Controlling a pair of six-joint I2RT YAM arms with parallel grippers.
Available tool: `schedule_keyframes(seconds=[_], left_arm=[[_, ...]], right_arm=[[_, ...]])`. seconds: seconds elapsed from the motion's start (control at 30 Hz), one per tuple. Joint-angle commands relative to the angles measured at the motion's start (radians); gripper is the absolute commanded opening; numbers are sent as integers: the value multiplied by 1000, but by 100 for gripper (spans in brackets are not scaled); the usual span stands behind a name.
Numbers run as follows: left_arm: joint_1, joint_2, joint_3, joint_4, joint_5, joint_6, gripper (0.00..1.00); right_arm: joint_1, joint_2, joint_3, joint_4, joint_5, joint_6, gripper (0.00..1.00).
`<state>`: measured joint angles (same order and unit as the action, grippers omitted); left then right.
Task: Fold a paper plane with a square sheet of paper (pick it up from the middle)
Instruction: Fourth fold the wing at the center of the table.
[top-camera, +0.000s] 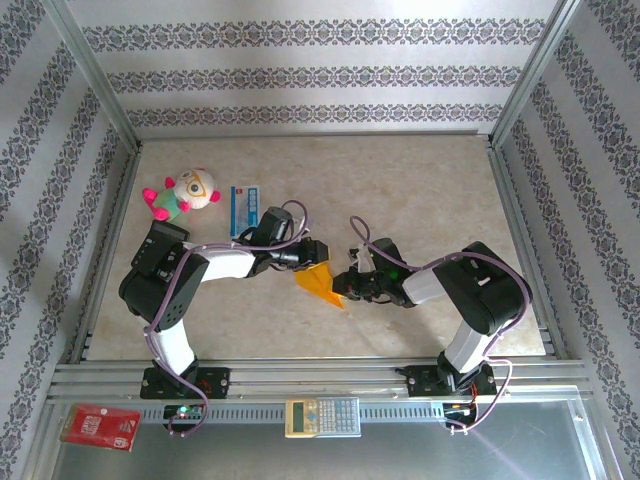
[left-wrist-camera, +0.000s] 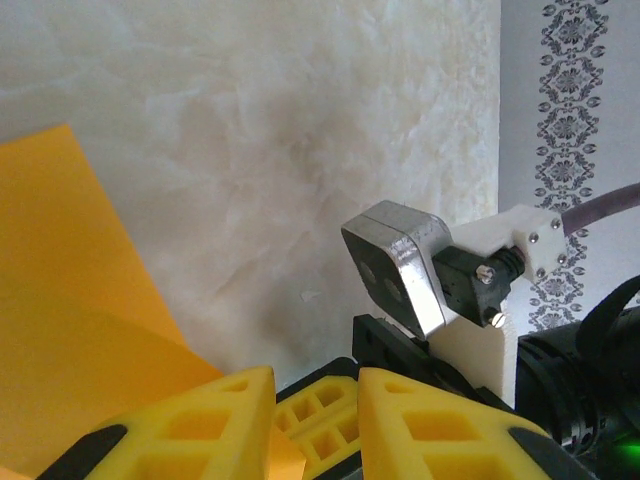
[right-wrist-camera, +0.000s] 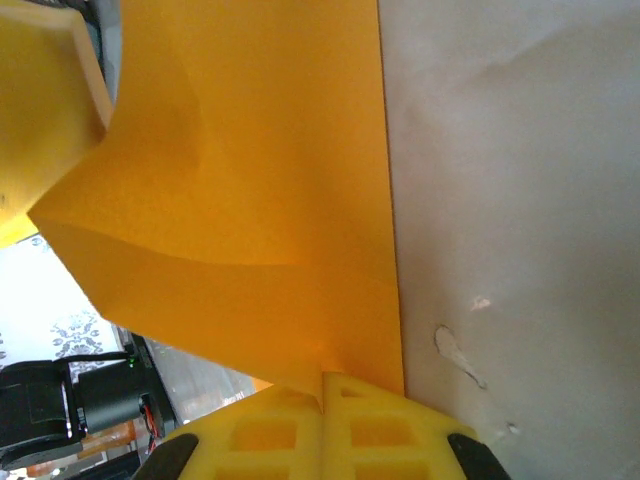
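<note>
Centrally in the top view, a thin orange-yellow sheet of paper (top-camera: 322, 284), already creased into a pointed wedge, sits between the two arms just above the beige marbled worktop (top-camera: 420, 180). The right gripper (top-camera: 346, 284) meets the sheet from the right, the left gripper (top-camera: 306, 258) from the upper left.

Seen from the right wrist, the right gripper (right-wrist-camera: 322, 385) has its yellow fingers pressed together at the bottom of the frame, clamped on the lower edge of the sheet (right-wrist-camera: 250, 180). From there the paper rises across the left and middle of the frame. It shows one straight edge against the worktop on the right and slanting folds meeting in a blunt corner at the left.

From the left wrist, the left gripper (left-wrist-camera: 315, 385) has its yellow fingers (left-wrist-camera: 215, 420) a little apart, with a narrow gap between them. The sheet (left-wrist-camera: 70, 300) fills the left side of that frame and runs down behind the left-hand finger. A sliver of orange shows low in the gap, though whether the pads touch it I cannot tell. A grey boxy camera (left-wrist-camera: 395, 275) on a white bracket sits right of centre.

Further off in the top view, a pink, white and green plush toy (top-camera: 185, 195) lies at the upper left. A blue-and-white rectangular packet (top-camera: 245, 208) lies just right of it. A beige calculator (top-camera: 322, 417) and a red packet (top-camera: 100, 427) rest on the metal ledge along the bottom.
</note>
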<state>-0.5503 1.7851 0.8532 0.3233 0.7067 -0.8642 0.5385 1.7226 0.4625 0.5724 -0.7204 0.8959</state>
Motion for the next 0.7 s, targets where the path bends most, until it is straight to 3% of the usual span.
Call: schedule_keyframes(seconds=[0.0,0.17,0.33,0.43,0.67], left_arm=[[-7,23,17,14,-7,9,29],[4,-16,-9,43,-52,-9,29],[54,-80,-38,-119,-197,18,28],[66,-123,-53,-137,-236,41,28],[20,-141,-41,-16,-139,65,30]], right_arm=[[29,83,8,-38,120,-16,5],[29,85,8,-39,118,-17,5],[29,89,10,-38,116,-17,5],[29,92,10,-38,116,-18,5],[28,100,15,-39,115,-18,5]])
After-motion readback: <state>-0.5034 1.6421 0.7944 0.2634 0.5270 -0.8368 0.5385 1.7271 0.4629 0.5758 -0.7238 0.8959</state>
